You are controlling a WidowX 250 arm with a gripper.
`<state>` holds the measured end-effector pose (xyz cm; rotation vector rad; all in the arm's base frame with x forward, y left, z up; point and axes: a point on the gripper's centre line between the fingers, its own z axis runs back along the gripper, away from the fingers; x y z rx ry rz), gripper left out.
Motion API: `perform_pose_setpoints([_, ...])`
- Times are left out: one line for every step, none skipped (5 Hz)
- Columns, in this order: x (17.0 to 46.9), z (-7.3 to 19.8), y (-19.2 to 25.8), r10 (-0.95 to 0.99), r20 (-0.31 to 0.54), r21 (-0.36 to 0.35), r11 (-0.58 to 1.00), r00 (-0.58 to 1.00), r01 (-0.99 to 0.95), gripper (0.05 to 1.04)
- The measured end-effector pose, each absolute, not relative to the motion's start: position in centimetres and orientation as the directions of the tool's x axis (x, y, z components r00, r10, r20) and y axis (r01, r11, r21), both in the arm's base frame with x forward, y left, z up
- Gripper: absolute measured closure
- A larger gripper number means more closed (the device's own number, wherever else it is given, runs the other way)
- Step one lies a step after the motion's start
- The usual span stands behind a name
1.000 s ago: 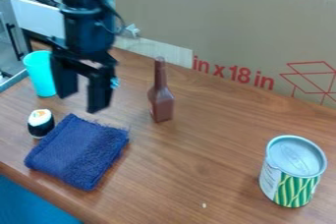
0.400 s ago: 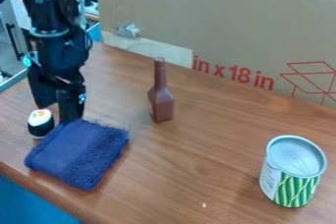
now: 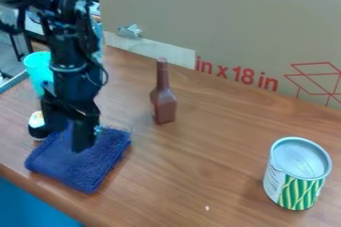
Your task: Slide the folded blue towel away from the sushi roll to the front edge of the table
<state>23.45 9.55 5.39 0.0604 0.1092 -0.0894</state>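
The folded navy-blue terry cloth [image 3: 83, 172] is laid on the brown wooden tabletop [image 3: 213, 141], its bulk spread toward six o'clock from the black two-fingered end effector [image 3: 69, 140], which is held open over its far part.

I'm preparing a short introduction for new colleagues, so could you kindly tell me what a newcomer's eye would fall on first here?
Probably the black gripper, hanging over the folded blue cloth at the lower left. Next might come the can with green stripes at the lower right, and the reddish-brown bottle standing upright near the middle, before the cardboard.
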Motion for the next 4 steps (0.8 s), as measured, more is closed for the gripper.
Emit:
perform_pose_setpoints([23.5, 3.8, 9.7, -0.067, -0.112, 0.062, 0.995, 0.991, 0.074, 0.083])
perform_pose_setpoints([23.2, 2.8, 10.0, -0.047, -0.164, 0.069, 0.996, 0.985, 0.059, 0.083])
perform_pose_setpoints([23.1, 2.5, 10.1, -0.048, -0.151, 0.083, 0.995, 0.987, 0.061, 0.083])
perform_pose_setpoints([23.1, 2.4, 9.4, -0.061, -0.131, 0.084, 0.994, 0.99, 0.072, 0.083])
